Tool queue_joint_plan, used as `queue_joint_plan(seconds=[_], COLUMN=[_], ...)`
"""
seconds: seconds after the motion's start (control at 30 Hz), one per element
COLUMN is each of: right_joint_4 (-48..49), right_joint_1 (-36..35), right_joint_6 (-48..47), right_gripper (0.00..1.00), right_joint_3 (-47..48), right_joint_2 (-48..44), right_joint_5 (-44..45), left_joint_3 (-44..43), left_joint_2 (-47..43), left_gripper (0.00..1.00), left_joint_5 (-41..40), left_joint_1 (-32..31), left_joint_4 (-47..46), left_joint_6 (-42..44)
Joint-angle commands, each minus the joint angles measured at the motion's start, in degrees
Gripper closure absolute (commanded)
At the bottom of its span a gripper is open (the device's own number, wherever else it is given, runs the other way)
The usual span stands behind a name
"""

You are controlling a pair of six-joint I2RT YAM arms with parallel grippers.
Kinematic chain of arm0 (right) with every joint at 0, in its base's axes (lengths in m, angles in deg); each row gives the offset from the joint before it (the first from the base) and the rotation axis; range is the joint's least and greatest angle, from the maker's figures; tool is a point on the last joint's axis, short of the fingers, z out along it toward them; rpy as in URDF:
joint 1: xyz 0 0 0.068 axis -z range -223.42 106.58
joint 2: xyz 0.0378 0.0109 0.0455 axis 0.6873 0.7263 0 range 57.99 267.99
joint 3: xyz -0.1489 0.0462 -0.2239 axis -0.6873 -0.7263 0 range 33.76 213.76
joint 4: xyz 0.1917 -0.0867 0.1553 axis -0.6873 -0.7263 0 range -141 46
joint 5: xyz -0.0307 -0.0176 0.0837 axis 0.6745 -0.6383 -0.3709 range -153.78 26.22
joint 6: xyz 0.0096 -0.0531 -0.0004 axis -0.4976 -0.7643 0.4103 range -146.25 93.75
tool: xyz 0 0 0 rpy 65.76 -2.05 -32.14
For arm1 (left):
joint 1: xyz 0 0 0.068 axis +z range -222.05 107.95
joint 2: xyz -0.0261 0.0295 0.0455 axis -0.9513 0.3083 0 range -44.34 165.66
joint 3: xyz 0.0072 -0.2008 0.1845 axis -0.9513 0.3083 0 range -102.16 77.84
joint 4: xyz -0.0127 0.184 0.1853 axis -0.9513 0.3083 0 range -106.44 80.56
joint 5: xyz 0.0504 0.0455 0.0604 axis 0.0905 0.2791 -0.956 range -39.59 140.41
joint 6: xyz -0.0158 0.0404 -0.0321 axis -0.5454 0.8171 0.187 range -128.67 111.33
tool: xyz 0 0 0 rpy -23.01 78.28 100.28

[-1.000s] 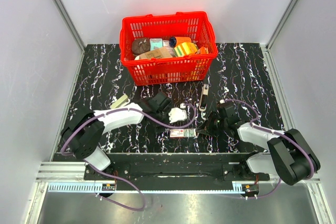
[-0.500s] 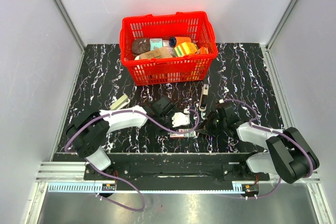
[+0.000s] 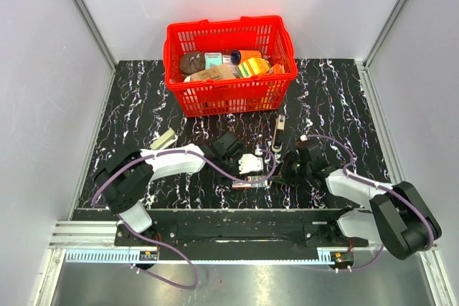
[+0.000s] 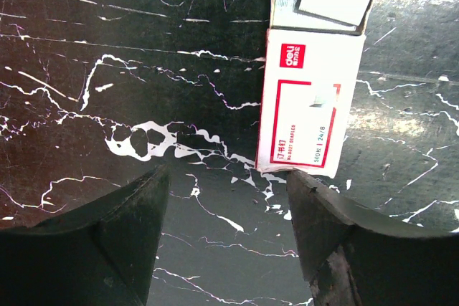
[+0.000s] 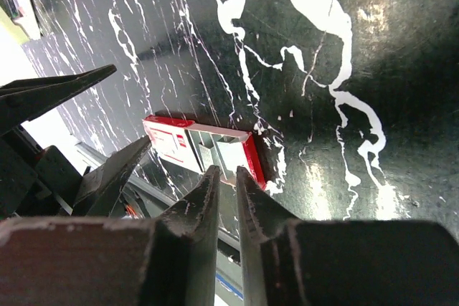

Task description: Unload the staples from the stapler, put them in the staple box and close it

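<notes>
I'm seeing the slim dark stapler with its silvery-grey metal strip lying lengthwise on the black marbled table, just in front of the red plastic basket and held by neither gripper. The right gripper is hovering just on the near side of it, jaws almost together with only a thin empty slit, pointing at the small flat red-and-white staple box. The left gripper, further left of the stapler, is standing wide apart and empty, one fingertip right at the box's corner.
</notes>
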Motion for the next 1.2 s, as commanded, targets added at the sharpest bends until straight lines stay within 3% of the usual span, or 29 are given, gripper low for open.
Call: queue_joint_plan(seconds=[0.0,0.23,0.47,1.17], right_joint_4=[-4.83,-4.68,1.92,7.19], right_joint_1=[-0.46,-0.37,-0.37,-0.81], right_joint_6=[-2.08,-2.53,-1.74,-0.94], right_gripper=[0.79,0.78,0.79,0.87], right_joint_3=[2.34,0.85,0.40,0.14], right_joint_2=[-2.84,-2.06,1.64,5.68], right_joint_5=[2.33,2.34,-0.48,-2.94], left_joint_3=[0.85,0.94,0.32,-1.08], left_joint_2=[0.95,0.78,0.69,1.13], left_gripper=[0.30,0.30,0.30,0.30], left_joint_5=[-1.86,-1.77,-1.24,-1.68], left_joint_1=[-0.35,-0.35,-0.26,-0.61], left_joint_4=[-0.54,-0.45,0.16,0.52], left_joint_6=[0.24,0.15,0.15,-0.38])
